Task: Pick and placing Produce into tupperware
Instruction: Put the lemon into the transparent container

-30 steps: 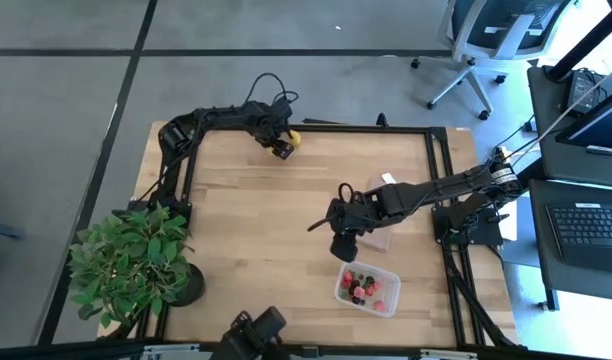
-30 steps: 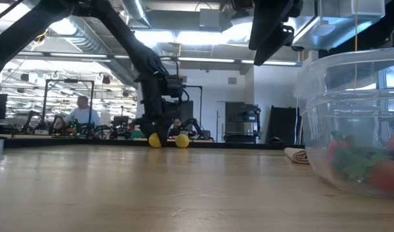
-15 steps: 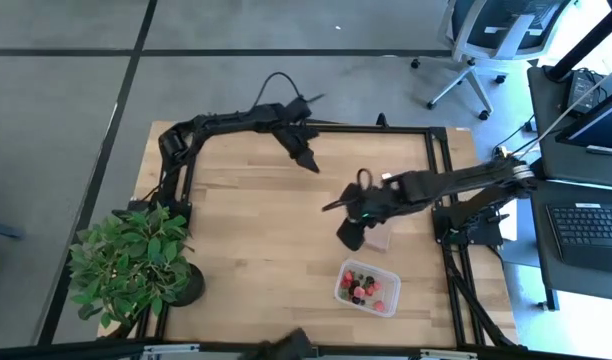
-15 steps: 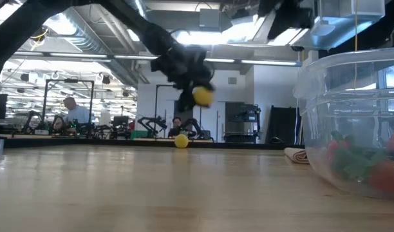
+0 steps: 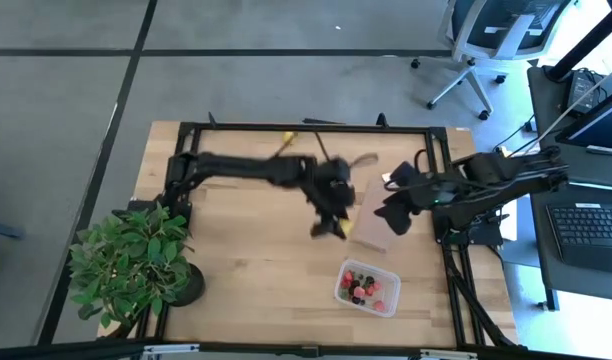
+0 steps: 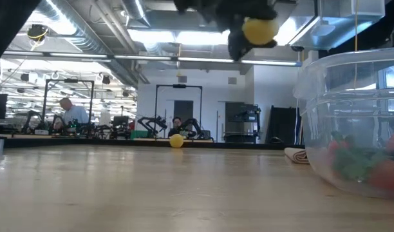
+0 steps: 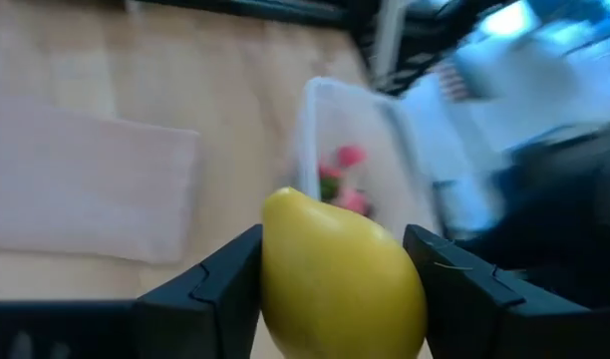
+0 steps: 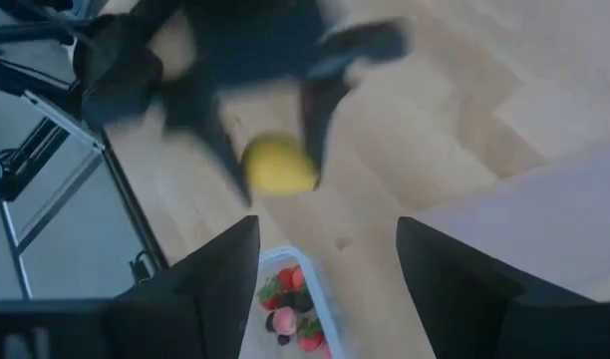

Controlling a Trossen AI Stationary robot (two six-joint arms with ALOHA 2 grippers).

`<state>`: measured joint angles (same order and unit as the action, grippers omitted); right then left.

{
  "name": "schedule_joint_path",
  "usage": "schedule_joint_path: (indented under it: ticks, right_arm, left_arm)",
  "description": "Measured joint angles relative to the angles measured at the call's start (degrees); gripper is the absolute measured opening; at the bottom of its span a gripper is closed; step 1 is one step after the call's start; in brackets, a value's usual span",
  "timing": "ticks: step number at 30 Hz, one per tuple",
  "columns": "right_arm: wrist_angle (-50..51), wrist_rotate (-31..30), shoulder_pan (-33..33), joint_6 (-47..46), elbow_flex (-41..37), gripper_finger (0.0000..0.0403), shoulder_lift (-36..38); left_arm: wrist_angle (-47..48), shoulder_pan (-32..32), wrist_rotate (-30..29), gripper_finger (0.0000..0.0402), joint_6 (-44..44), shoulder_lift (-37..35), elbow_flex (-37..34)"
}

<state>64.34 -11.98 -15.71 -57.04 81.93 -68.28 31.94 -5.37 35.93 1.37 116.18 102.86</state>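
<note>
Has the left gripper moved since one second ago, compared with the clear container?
Yes. In the high view the left gripper, shut on a lemon, has gone from the table's far edge to just short of the clear container.

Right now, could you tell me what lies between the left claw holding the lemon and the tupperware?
Only bare wooden table shows between the left claw with its lemon and the tupperware, seen in the high view.
</note>
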Motion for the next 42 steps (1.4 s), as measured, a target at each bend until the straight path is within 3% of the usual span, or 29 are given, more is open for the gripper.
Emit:
schedule_joint_path:
  ticks: [2,4,12,21,33,42]
  right_arm:
    - [0.7,-0.9,0.0,0.1,0.0,0.0238,0.9]
    - [0.7,-1.2,0.0,0.3,0.0,0.0238,1.4]
    - [0.7,-1.2,0.0,2.5,0.0,0.0238,1.3]
    - [0.8,-1.1,-0.3,3.3,0.0,0.0238,1.3]
    - [1.0,-0.9,-0.3,3.5,0.0,0.0238,1.3]
    - [1.0,-0.9,-0.3,3.5,0.0,0.0238,1.3]
  left_arm:
    - [-0.2,3.9,-9.5,0.0208,-0.8,0.0,0.5]
    - [-0.3,6.7,-14.8,0.0209,-1.1,0.0,0.5]
    - [-8.7,15.0,-21.1,0.0210,0.0,0.0,0.5]
    - [-16.7,15.5,-21.6,0.0211,5.1,6.3,0.5]
    - [-15.9,19.2,-21.4,0.0212,2.7,12.2,0.4]
    - [-16.3,18.3,-23.5,0.0235,3.5,12.3,0.4]
